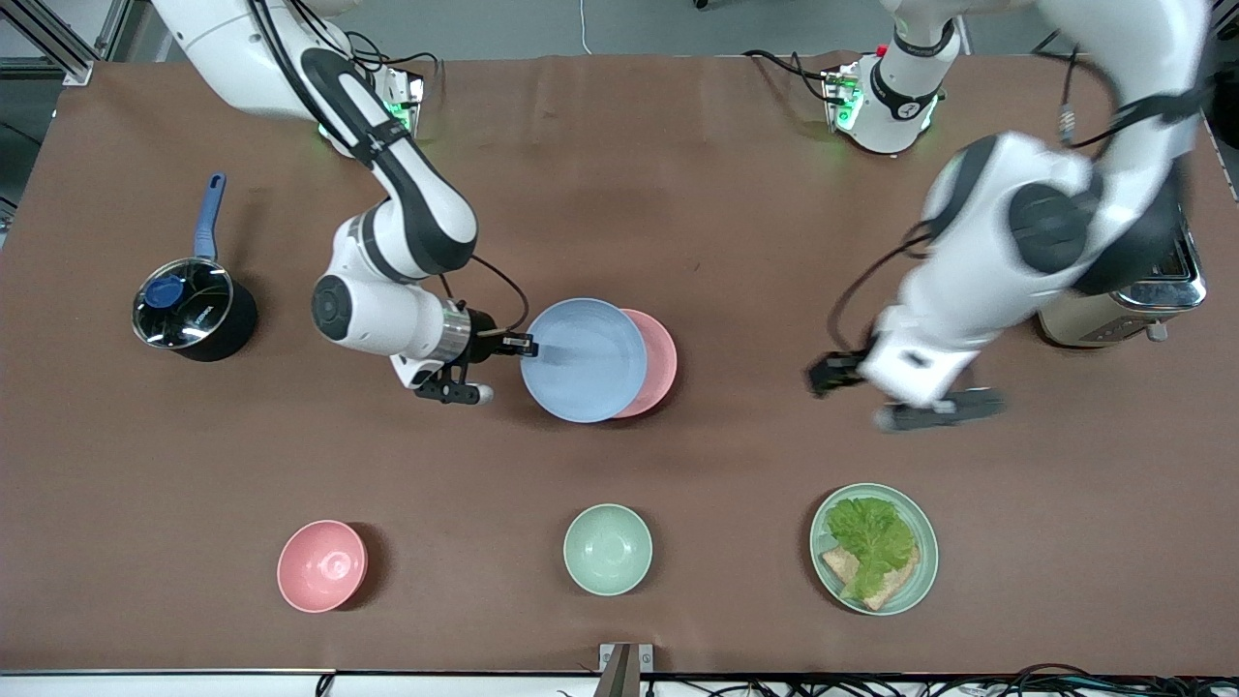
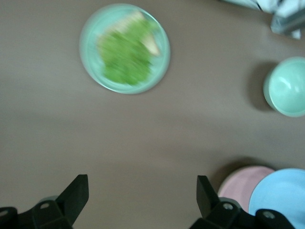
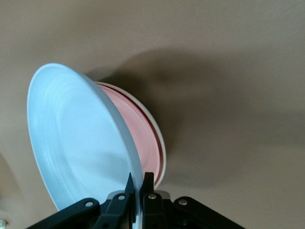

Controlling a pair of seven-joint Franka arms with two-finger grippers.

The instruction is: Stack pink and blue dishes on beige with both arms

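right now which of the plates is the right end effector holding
The pale blue plate: the right end effector pinches its rim, tilted above the pink plate. The mint-green plate with lettuce sits untouched, nearer the front camera.

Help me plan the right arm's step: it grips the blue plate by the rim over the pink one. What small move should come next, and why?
Probably ease the blue plate down and centre it on the pink plate, then release. The right gripper pinches its rim, and it hangs tilted and offset over the stack; a beige plate edge shows beneath the pink. The left gripper is open over bare table.
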